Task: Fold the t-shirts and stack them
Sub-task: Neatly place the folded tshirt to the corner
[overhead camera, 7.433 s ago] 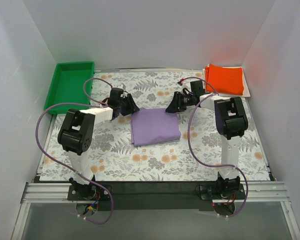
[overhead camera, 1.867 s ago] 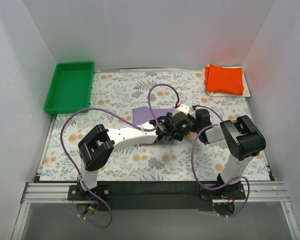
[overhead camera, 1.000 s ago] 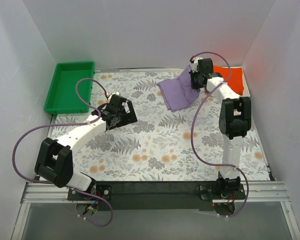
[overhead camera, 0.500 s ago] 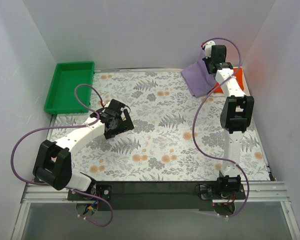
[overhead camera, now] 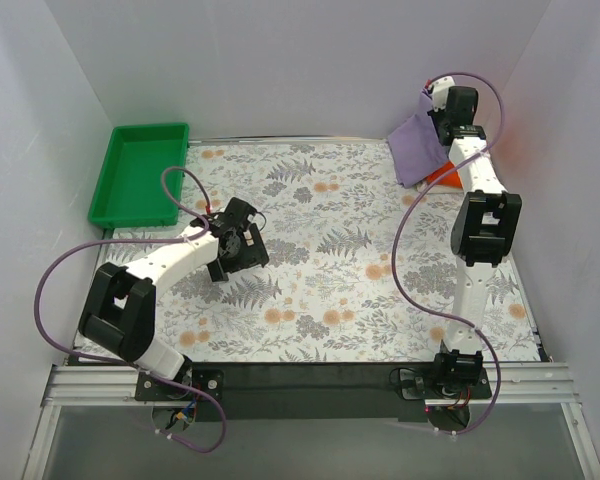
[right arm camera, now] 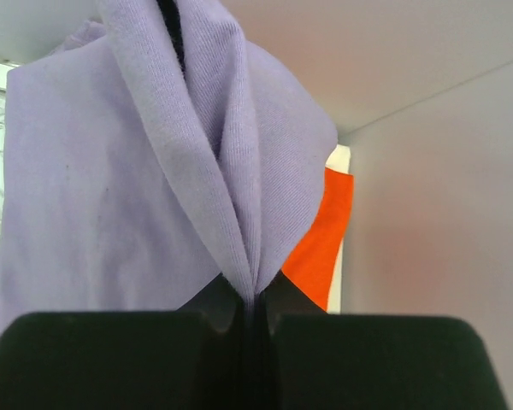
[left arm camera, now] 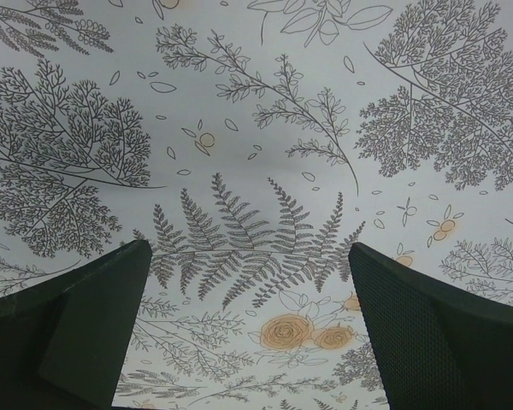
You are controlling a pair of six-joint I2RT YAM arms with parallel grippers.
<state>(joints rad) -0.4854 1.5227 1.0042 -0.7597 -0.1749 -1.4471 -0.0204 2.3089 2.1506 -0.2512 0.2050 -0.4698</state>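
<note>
Right wrist: right gripper clamped on lavender t-shirt, hanging above orange t-shirt; stacking step; you must lower it square onto orange t-shirt, then release; left gripper fingers apart, far from orange t-shirt.

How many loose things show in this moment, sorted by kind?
Shirts: 3. The purple shirt hangs from the right gripper; behind it lie the orange shirt and a whitish shirt, of which only an edge shows.
Trays: 1. The green tray.
Total: 4
</note>
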